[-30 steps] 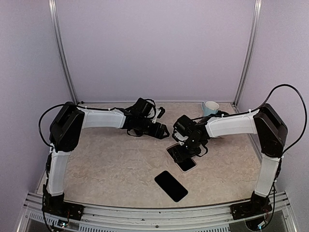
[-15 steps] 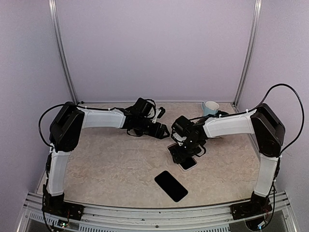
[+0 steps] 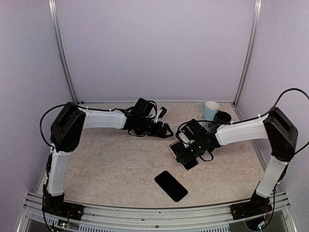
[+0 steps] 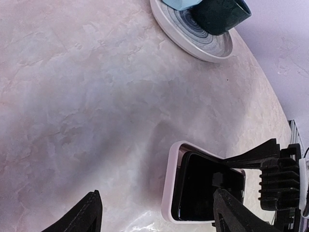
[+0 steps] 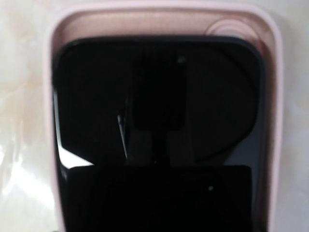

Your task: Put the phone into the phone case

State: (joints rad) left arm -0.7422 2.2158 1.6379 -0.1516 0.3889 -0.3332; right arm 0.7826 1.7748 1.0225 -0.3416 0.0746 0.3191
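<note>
Phone [image 3: 171, 186] diagonal, far-left to near-right

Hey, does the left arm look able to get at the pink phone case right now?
Probably not cleanly. The right gripper sits over the phone case, covering much of it. Only the rim toward the open left gripper is exposed.

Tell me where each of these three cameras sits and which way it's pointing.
Top external: high behind the bases, looking down on the beige marbled table; both arms, left pincer and right pincer, show.
Left wrist: low, facing the pink soft-rimmed phone case; own fingertips frame the bottom.
Right wrist: straight down, close above that case; own fingers unclear.
Shared: all show the case holding a glossy black phone.
</note>
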